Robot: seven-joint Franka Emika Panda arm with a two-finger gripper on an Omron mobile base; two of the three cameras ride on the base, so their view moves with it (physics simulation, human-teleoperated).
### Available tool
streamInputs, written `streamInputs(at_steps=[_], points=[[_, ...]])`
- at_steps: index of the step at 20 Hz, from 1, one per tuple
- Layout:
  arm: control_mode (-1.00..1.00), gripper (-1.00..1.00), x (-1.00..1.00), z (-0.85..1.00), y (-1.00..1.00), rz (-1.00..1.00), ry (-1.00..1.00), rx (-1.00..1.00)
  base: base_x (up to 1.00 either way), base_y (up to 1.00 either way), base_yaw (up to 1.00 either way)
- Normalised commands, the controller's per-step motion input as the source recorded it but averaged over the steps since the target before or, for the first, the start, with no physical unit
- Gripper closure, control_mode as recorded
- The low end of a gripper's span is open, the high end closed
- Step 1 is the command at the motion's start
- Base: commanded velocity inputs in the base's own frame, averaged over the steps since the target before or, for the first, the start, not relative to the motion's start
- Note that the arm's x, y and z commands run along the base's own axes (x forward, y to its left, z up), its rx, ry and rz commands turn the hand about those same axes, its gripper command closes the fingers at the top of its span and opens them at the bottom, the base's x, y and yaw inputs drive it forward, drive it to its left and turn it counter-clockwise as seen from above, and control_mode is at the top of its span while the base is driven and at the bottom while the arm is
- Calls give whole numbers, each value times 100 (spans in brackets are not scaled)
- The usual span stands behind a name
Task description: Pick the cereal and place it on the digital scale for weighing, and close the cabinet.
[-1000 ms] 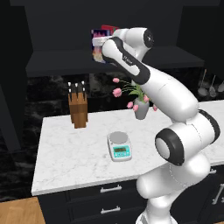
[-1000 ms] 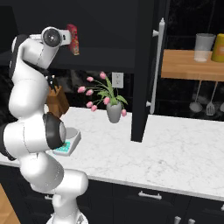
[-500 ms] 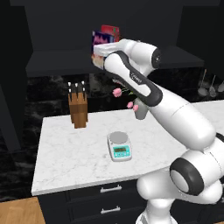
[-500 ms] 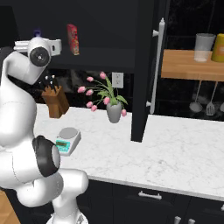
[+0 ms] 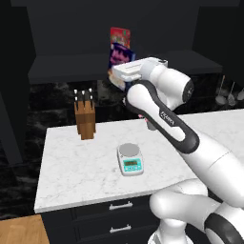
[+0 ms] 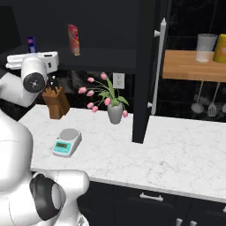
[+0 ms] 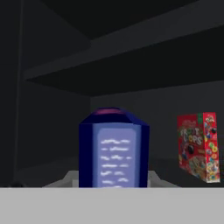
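Observation:
The cereal (image 5: 123, 56) is a dark-blue box with pink lettering. It stands upright in front of the cabinet (image 5: 62, 71) shelf, with my gripper (image 5: 120, 75) shut on its lower part. In the hand view the cereal (image 7: 113, 148) shows close up, narrow side on, centred between the fingers. From the right, the cereal (image 6: 32, 43) pokes up just above my hand. The digital scale (image 5: 130, 159) lies flat on the white counter below the hand, its teal display facing front. The cabinet door (image 6: 146, 70) hangs open, and its silver bar handle (image 6: 158, 66) faces right.
A red cereal box (image 5: 119, 36) stands further back on the shelf. A wooden knife block (image 5: 85, 119) is at the counter's back left. A vase of pink flowers (image 6: 114, 106) sits beside the open door. A wooden shelf (image 6: 194, 66) with cups hangs at right.
My hand has come down and back out of the cabinet with the cereal in it. The red box has stayed on the shelf. The arm's elbow has swung towards the right.

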Motion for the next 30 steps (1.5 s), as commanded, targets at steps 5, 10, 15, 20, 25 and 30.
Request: streamInputs(at_steps=[5, 10, 15, 20, 25, 30], points=[[-100, 100, -65, -10, -92, 11, 0, 2, 0, 0, 0], [-100, 100, -31, -6, -51, 16, 0, 2, 0, 0, 0], [-100, 100, 4, -6, -2, 5, 5, 0, 0, 0, 0], [-100, 100, 18, -39, 0, 0, 4, 0, 0, 0, 0], [-100, 100, 16, -61, -8, 4, 0, 0, 0, 0, 0], [-100, 100, 5, -50, -27, 12, 0, 0, 0, 0, 0]])
